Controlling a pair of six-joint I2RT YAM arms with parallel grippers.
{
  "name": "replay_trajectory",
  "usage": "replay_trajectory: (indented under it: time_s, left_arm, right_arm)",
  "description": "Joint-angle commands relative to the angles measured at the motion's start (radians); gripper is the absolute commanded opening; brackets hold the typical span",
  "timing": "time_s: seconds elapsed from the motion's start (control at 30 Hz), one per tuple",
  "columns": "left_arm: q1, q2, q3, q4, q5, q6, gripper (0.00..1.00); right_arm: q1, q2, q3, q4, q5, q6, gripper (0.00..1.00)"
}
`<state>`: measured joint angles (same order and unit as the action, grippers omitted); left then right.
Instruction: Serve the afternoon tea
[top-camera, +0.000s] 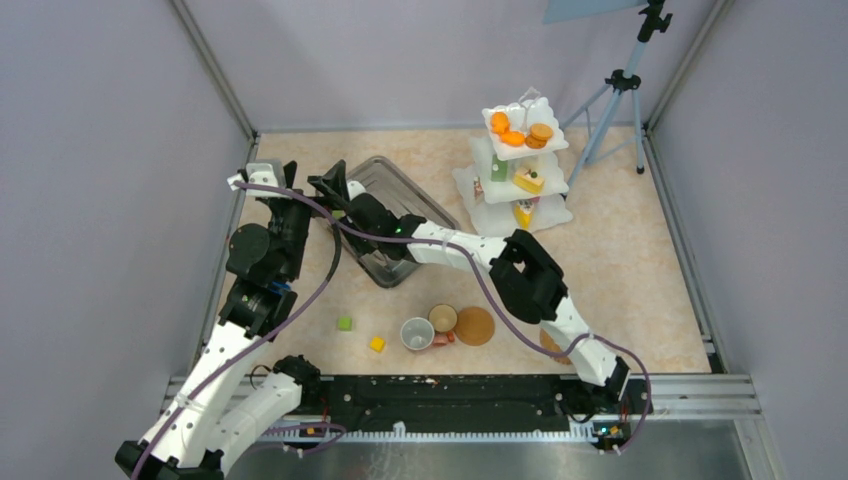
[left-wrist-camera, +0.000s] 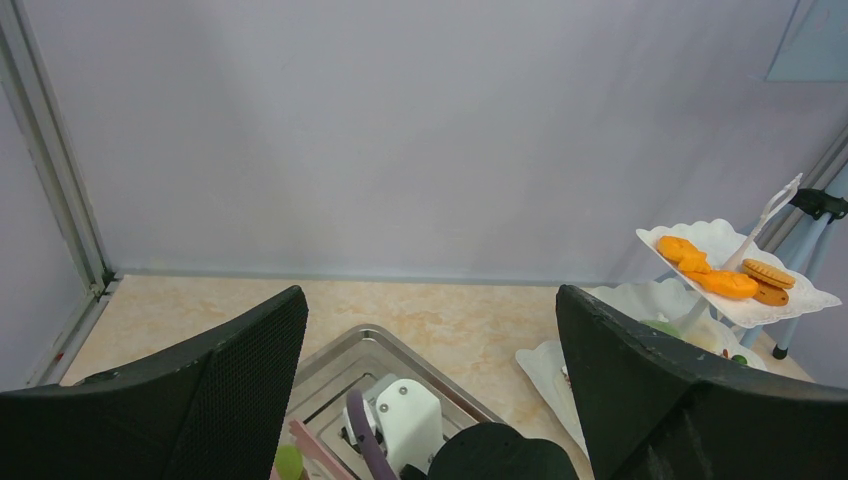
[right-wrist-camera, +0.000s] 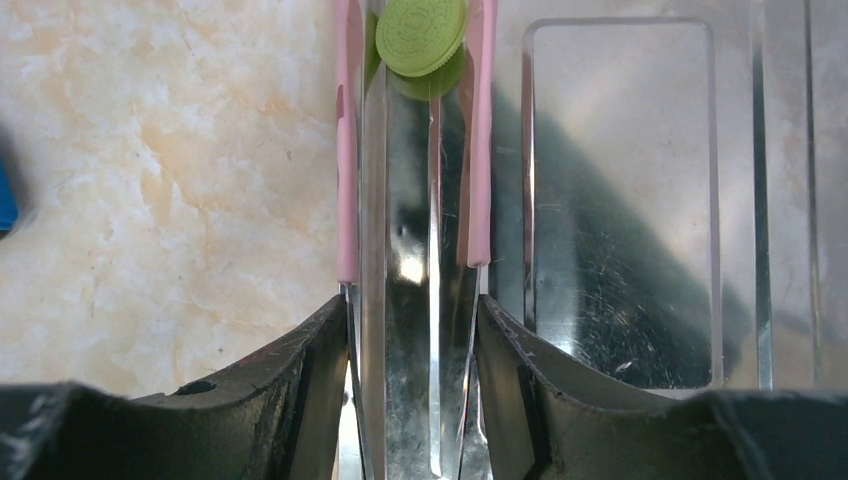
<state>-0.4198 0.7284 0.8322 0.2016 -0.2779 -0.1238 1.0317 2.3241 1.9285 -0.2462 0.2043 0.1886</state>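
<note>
My right gripper (right-wrist-camera: 412, 335) is shut on the pink tongs (right-wrist-camera: 347, 150). The tong tips stand open around a green round pastry (right-wrist-camera: 422, 35) in the left corner of the grey tray (right-wrist-camera: 620, 200). In the top view the right gripper (top-camera: 333, 187) reaches over the tray's left side. My left gripper (left-wrist-camera: 430, 385) (top-camera: 285, 195) is wide open and empty, left of the tray. The white three-tier stand (top-camera: 520, 160) at the back right carries orange rounds (top-camera: 515, 132) and a yellow wedge (top-camera: 528, 180). Two cups (top-camera: 417, 333) and a brown mat (top-camera: 474, 326) sit near the front; a second mat (top-camera: 550, 343) is partly under the right arm.
A green cube (top-camera: 344, 323) and a yellow cube (top-camera: 377, 344) lie on the table left of the cups. A tripod (top-camera: 615, 100) stands behind the stand. Walls close in the left, back and right sides.
</note>
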Motion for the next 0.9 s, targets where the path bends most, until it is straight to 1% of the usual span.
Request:
replay_trajectory:
  time_s: [0.0,0.13,0.23,0.47,0.53,0.7,0.87]
  left_arm:
    - [-0.001,-0.013,0.03,0.028,-0.004,0.01,0.99]
    - [0.0,-0.012,0.03,0.028,-0.005,0.01,0.99]
    - [0.0,-0.012,0.031,0.027,-0.005,0.01,0.99]
    - [0.0,-0.013,0.031,0.028,-0.002,0.006,0.99]
    - [0.0,-0.013,0.031,0.027,-0.002,0.006,0.99]
    - [0.0,-0.014,0.03,0.028,-0.004,0.007,0.99]
    - [0.0,-0.014,0.031,0.027,-0.003,0.008,0.99]
  right_arm:
    - [0.01,0.033,0.068,-0.003,-0.005,-0.02,0.47]
    - [-0.002,0.037,0.068,0.0,-0.026,0.024,0.47]
    - [-0.02,0.028,0.052,0.013,-0.088,0.095,0.45]
    - [-0.092,-0.021,-0.054,0.122,-0.267,0.315,0.42]
    - [-0.112,-0.021,-0.071,0.14,-0.293,0.347,0.41]
    - [-0.13,-0.009,-0.064,0.127,-0.333,0.372,0.41]
    - [-0.148,-0.006,-0.055,0.095,-0.39,0.468,0.41]
